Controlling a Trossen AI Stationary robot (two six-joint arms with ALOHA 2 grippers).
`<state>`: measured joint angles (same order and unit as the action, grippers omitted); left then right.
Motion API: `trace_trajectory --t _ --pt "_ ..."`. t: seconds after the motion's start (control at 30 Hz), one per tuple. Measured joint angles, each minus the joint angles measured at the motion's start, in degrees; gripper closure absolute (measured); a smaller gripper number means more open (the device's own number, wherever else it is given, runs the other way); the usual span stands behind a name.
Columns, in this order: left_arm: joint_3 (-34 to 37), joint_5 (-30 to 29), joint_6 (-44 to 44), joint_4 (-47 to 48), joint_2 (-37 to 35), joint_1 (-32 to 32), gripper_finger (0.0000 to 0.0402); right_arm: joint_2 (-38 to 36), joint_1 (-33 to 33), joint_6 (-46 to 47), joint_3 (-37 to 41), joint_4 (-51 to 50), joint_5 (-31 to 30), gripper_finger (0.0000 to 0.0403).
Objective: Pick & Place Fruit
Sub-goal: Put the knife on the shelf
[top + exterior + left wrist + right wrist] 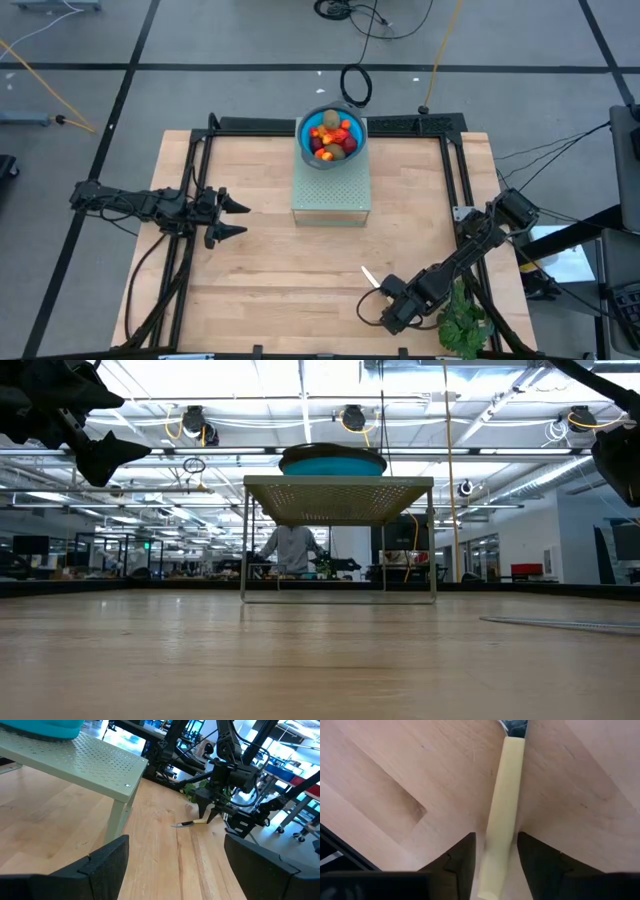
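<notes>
Two grippers are in play, and neither is near the fruit [333, 137], which sits heaped in a blue bowl [305, 143] on top of a pale green perforated stand [331, 192], well ahead of both sets of fingers. The right gripper [496, 854] is down at the table [270, 290] with its fingers straddling the cream handle of a toy knife [501, 815]; the handle runs lengthwise between them, the dark blade end pointing away past the fingertips. The fingers stand partly apart, narrow gaps showing either side of the handle, so nothing is clamped yet. A green leafy bunch [462, 322] lies just behind this gripper. The left gripper [229, 218] hangs wide open and empty above the table, the stand off to one side ahead of its fingertips.

I judge the fruit pieces light, hard and smooth, so the round ones may roll or squirt out of a pinch; taking one across its middle from above looks safest. The bowl's rim hems the pile closely, leaving little room for open fingers. Bare board around the stand gives ample space to approach.
</notes>
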<state>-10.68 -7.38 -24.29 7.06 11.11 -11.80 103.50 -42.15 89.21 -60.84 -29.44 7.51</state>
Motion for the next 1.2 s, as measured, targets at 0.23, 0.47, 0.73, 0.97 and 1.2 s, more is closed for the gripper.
trace_trajectory --t 0.23,0.47,0.73,0.97,1.2 --pt "0.0 0.0 0.0 0.0 0.0 0.0 0.0078 0.0 0.0 -0.1 0.0 -0.5 -1.0 0.0296" --pt "0.0 0.0 0.0 0.0 0.0 0.0 0.0078 0.0 0.0 -0.1 0.0 -1.0 -1.3 0.0323" --pt "0.0 0.0 -0.5 0.0 0.0 0.0 0.0078 0.1 0.0 -0.1 0.0 -2.5 -3.0 0.0331" --pt "0.0 -0.1 -1.4 0.0 0.0 0.0 0.0078 0.2 0.0 -0.1 0.0 -3.5 -3.4 0.0333" --pt "0.0 -0.3 -1.8 -0.1 0.0 0.0 0.0078 -1.2 0.0 -0.8 0.1 -4.3 -4.0 0.0334"
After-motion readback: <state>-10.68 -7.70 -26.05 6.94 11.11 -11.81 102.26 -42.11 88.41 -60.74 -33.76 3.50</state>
